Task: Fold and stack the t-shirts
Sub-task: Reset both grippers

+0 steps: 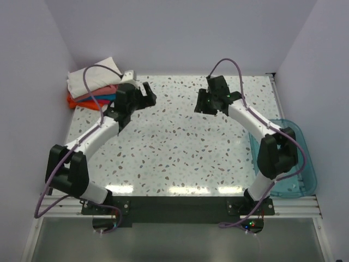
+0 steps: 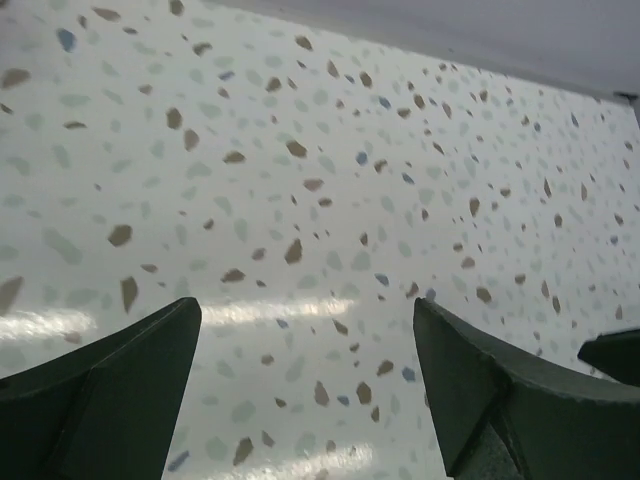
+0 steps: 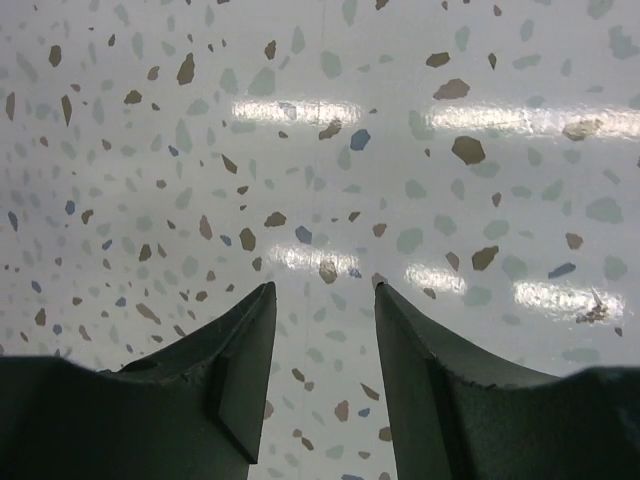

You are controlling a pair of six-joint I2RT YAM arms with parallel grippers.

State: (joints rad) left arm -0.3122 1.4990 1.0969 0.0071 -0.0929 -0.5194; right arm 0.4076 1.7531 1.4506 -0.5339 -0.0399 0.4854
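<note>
White shirt (image 1: 94,76) laid atop a folded stack (image 1: 87,100) at the far-left corner of the tabletop (image 1: 180,147).
Left fingers (image 2: 120,390) are spread wide and right fingers (image 3: 200,380) parted, nothing held; stacking is judged finished.

- White worktop (image 1: 174,147) speckled with brown, grey and blue flecks, lying beneath the left tool (image 1: 146,94) and the right tool (image 1: 204,105).
- Translucent teal plastic bin (image 1: 306,177), rightward of the right tool, at the worktop's edge.
</note>
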